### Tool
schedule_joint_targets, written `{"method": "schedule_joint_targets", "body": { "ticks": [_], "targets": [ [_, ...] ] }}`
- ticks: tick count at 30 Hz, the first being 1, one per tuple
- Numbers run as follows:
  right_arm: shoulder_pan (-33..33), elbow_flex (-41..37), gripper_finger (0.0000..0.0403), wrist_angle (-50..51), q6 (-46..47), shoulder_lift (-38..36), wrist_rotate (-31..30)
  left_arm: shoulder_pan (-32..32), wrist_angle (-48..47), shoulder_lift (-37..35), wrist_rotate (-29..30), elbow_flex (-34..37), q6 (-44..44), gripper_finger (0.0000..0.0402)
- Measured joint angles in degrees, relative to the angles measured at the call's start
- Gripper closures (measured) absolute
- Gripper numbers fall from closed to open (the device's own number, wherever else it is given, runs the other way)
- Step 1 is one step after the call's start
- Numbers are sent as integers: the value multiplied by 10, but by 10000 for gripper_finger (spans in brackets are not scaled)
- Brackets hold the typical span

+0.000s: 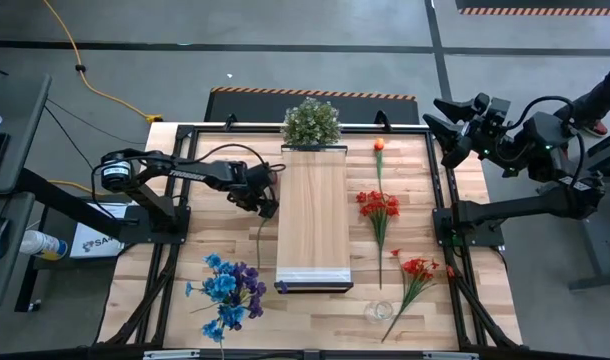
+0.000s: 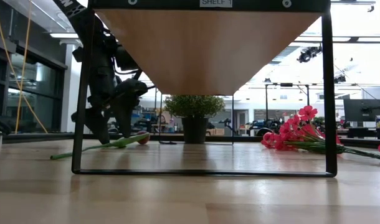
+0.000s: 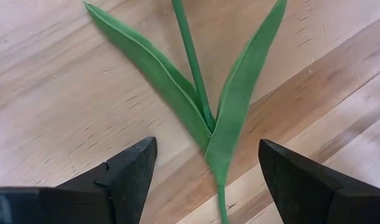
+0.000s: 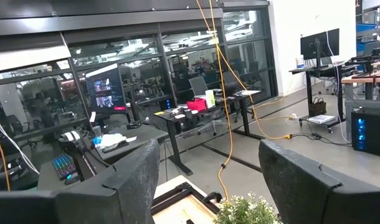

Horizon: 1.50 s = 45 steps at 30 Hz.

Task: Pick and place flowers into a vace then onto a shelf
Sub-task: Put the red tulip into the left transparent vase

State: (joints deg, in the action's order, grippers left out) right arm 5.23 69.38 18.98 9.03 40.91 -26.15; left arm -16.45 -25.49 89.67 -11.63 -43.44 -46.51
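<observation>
Nothing yet placed: the bench [image 1: 315,325], a butcher-block top inside a black frame, has every flower lying flat on it, and the raised shelf [image 1: 313,215] running down its middle carries no vase. At the shelf's far end, by the bench's far edge, stands a bushy green plant [image 1: 311,122]. The blue and purple flowers [image 1: 228,292] lie near the bench's front left corner; a dark red bunch [image 1: 378,205] lies right of the shelf, an orange bloom [image 1: 379,145] beyond it toward the far edge, and bright red flowers [image 1: 418,268] nearer the front right corner. A small clear vessel [image 1: 378,311], prob. the vase, sits by the front edge just right of the shelf's pale end, empty as far as can be seen.

Step in hand, by the look of it: 1st pick. The left gripper [image 1: 268,205] is low over the bench just off the shelf's left edge, jaws released and straddling a green stem [image 3: 193,59] with two long leaves [image 3: 237,99], nothing grasped yet. The right gripper [image 1: 447,132] waits raised off the bench's far right corner, also released and empty.

Room: tight on the left arm's inner side, w/ the shelf's edge and leg frame [image 2: 81,118] close by; bare wood lies open toward the left edge. Front strip betw. shelf end and bench edge is narrow, w/ the vessel in it
</observation>
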Motion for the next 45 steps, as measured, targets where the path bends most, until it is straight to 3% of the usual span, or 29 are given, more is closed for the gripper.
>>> {"method": "schedule_joint_targets", "body": {
  "ticks": [33, 45],
  "targets": [
    [0, 0, 141, 0, 0, 0, 0, 0, -94, 2, 133, 0, 17, 83],
    [0, 0, 141, 0, 0, 0, 0, 0, -92, 2, 137, 1, 17, 83]
  ]
}}
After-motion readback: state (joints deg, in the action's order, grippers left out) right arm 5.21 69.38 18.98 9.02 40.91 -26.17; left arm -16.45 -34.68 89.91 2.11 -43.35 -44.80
